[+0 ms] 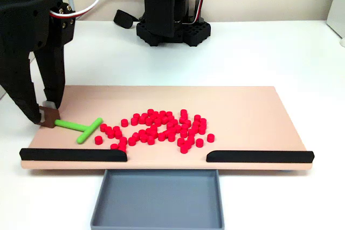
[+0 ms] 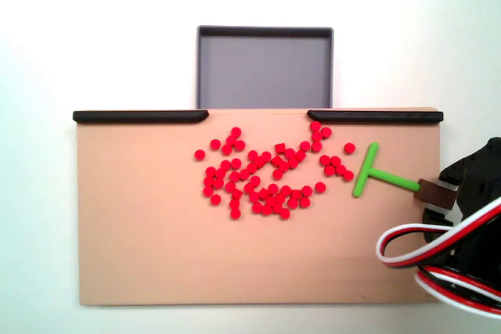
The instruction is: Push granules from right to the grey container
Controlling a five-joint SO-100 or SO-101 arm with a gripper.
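Observation:
Red granules (image 1: 171, 125) (image 2: 275, 162) lie in a loose heap on the middle of the beige board (image 1: 242, 106) (image 2: 156, 224). The grey container (image 1: 156, 200) (image 2: 264, 68) stands empty against the board's edge, behind the gap between two black strips. My gripper (image 1: 47, 114) (image 2: 438, 193) is at the board's left end in the front fixed view and its right end in the top-down fixed view. It is shut on the brown end of the green T-shaped pusher (image 1: 81, 127) (image 2: 376, 174). The pusher's crossbar lies just beside the outermost granules.
Black strips (image 1: 73, 154) (image 1: 259, 156) line the board's edge on either side of the gap facing the container. The arm's black base (image 1: 172, 25) stands behind the board. Red, white and black cables (image 2: 438, 248) loop over the board's corner.

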